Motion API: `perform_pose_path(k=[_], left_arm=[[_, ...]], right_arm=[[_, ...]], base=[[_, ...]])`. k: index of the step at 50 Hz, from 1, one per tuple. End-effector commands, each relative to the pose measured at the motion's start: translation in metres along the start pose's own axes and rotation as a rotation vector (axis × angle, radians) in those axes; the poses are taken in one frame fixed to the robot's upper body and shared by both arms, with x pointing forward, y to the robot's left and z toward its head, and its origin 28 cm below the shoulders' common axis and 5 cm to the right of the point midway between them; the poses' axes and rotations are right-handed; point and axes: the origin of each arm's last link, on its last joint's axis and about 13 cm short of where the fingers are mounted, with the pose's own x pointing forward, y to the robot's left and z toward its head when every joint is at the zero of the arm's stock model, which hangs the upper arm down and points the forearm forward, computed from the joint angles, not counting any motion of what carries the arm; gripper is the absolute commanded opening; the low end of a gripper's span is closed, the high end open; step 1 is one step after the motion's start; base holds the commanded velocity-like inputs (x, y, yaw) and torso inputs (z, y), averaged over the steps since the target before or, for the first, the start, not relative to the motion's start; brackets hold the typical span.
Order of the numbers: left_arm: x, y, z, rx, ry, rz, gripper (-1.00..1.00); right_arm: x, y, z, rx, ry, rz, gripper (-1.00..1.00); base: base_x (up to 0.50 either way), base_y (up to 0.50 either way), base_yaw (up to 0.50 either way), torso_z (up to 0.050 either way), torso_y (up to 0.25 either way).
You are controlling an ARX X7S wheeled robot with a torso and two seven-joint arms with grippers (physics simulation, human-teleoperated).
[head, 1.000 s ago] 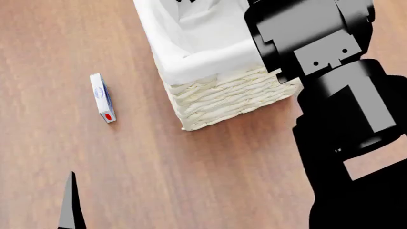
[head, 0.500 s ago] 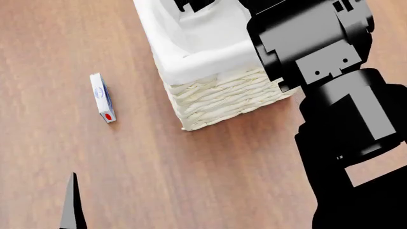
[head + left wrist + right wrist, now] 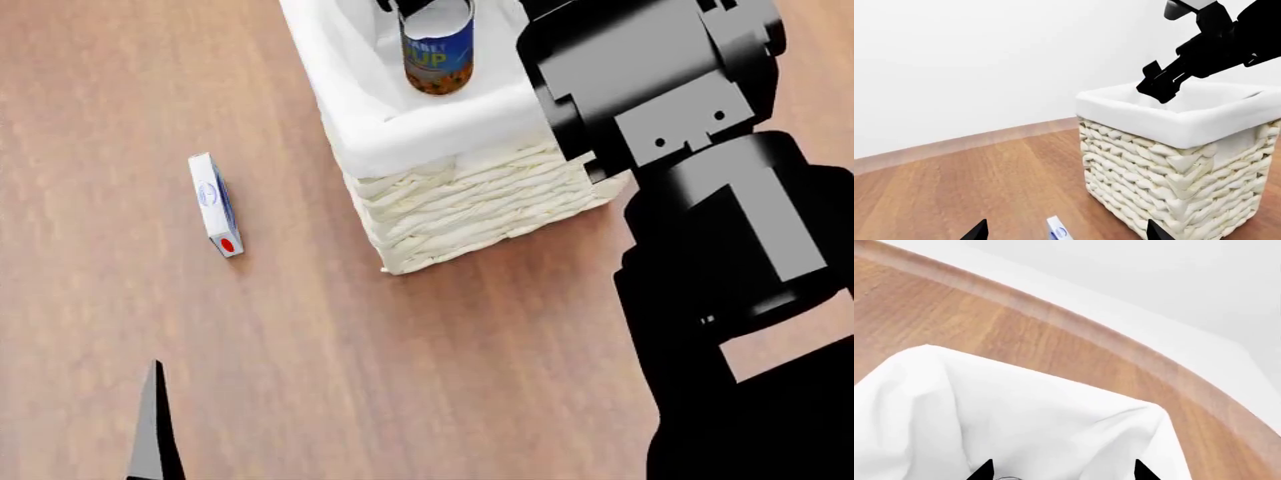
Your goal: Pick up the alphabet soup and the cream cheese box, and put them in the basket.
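over the cream-white woven wicker basket (image 3: 467, 200), your right tool (image 3: 1061, 471), tips apart, sits above the blue-labelled cylindrical soup can (image 3: 438, 50); left tool (image 3: 1064, 231) tips also apart.

The basket (image 3: 454, 190) stands on the floor (image 3: 334, 380); the soup can (image 3: 439, 50) sits upright inside it; the box (image 3: 214, 205) lies on the floor well to the basket's left, apart from it; the wall (image 3: 987, 60) rises behind the basket.

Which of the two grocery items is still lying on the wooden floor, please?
The cream cheese box; the alphabet soup is already in the basket.
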Motion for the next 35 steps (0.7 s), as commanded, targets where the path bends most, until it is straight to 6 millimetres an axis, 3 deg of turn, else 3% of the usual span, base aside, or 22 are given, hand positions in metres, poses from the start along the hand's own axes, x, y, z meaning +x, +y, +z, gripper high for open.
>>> perform_pose_path(k=[1,6,12,18,23,30,34,35], left_arm=[[0.0,0.0,0.0,0.0,0.001,0.0,1.0],[0.0,0.0,-0.001,-0.001,0.002,-0.001,1.0],[0.0,0.0,-0.001,0.0,0.004,-0.002,1.0],[0.0,-0.001,-0.003,0.0,0.007,-0.007,1.0],[0.001,-0.001,-0.003,-0.001,0.008,-0.01,1.0],[0.001,-0.002,-0.003,-0.003,0.006,-0.017,1.0],[0.001,-0.001,-0.001,-0.004,0.003,-0.014,1.0],[0.001,-0.001,-0.002,-0.003,0.005,-0.015,1.0]], right_arm=[[0.0,-0.001,0.004,-0.011,-0.002,-0.004,1.0],[-0.002,0.0,0.003,-0.01,-0.013,-0.008,1.0],[-0.019,-0.004,0.016,-0.026,-0.102,-0.046,1.0],[-0.055,0.003,0.019,-0.027,-0.212,-0.055,1.0],[-0.098,0.013,0.019,-0.008,-0.315,-0.045,1.0],[-0.134,0.025,0.003,-0.001,-0.422,-0.153,1.0],[-0.145,0.034,-0.02,-0.095,-0.565,-0.272,1.0],[-0.151,0.038,-0.032,-0.037,-0.564,-0.28,1.0]], base=[[0.0,0.0,0.0,0.0,0.0],[0.0,0.0,0.0,0.0,0.0],[0.0,0.0,0.0,0.0,0.0],[0.0,0.0,0.0,0.0,0.0],[0.0,0.0,0.0,0.0,0.0],[0.0,0.0,0.0,0.0,0.0],[0.0,0.0,0.0,0.0,0.0],[0.0,0.0,0.0,0.0,0.0]])
